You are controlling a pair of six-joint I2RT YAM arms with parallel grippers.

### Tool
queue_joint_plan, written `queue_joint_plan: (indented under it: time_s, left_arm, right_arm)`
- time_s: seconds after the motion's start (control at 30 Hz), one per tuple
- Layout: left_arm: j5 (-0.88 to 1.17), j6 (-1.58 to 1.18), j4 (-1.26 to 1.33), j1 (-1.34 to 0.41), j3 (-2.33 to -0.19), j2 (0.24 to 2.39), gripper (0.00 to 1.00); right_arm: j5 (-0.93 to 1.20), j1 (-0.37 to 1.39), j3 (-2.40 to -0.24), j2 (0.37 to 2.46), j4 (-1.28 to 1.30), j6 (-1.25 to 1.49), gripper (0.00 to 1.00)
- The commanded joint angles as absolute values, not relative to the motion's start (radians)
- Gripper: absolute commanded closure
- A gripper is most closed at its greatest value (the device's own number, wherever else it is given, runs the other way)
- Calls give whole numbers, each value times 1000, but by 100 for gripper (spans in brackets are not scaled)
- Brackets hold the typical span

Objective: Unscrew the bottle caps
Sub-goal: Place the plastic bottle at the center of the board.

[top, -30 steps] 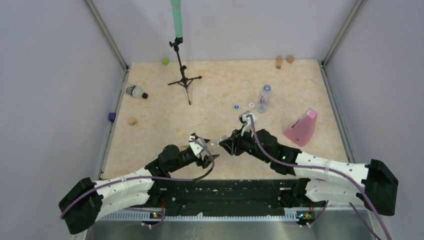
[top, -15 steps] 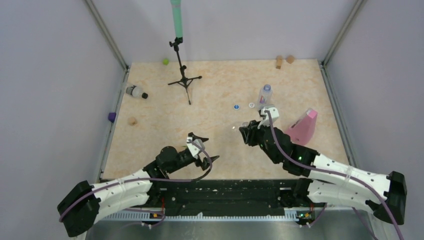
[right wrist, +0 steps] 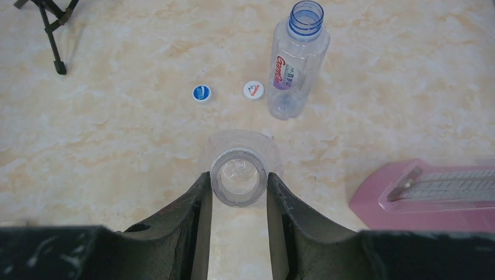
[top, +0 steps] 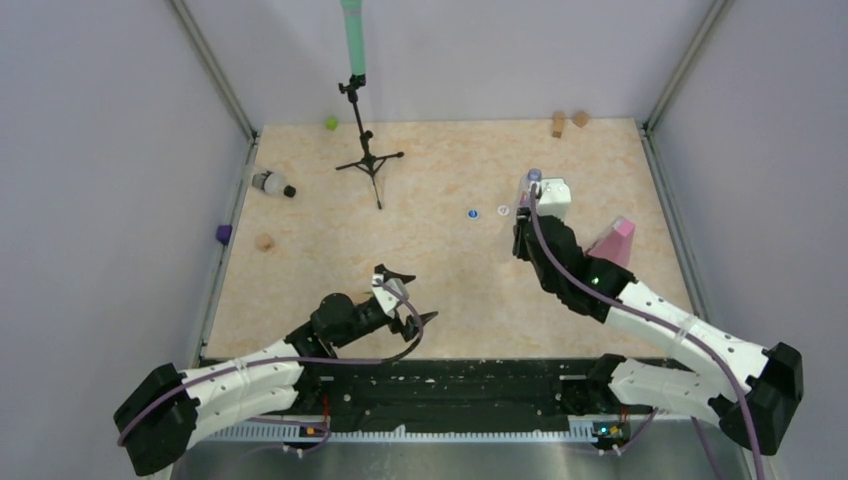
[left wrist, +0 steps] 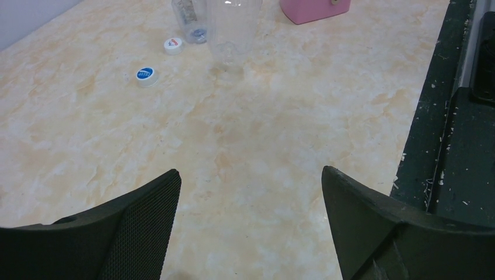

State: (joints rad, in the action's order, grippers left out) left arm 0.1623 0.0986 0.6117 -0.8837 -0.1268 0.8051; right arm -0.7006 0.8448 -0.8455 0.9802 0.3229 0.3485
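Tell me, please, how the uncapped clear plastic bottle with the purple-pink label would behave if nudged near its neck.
The uncapped clear plastic bottle with the purple-pink label stands upright, tall and narrow, and looks empty, so probably light and easily tipped. Its round body would likely roll once down. Thin walls may dent.

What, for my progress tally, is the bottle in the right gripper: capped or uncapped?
Uncapped: the bottle in the right gripper shows a bare, open mouth.
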Motion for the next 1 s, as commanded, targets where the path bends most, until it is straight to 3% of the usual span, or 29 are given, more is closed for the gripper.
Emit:
queue_joint_plan:
  time_s: [0.0,0.97]
  left_arm:
    - [142,101,621,-882,-120,778,9]
    - [136,119,613,-883,-110,763,8]
  right_arm:
    - [-640,789,-897,1023,303,301,93]
    - [-509,581,-906,1162,193,258,91]
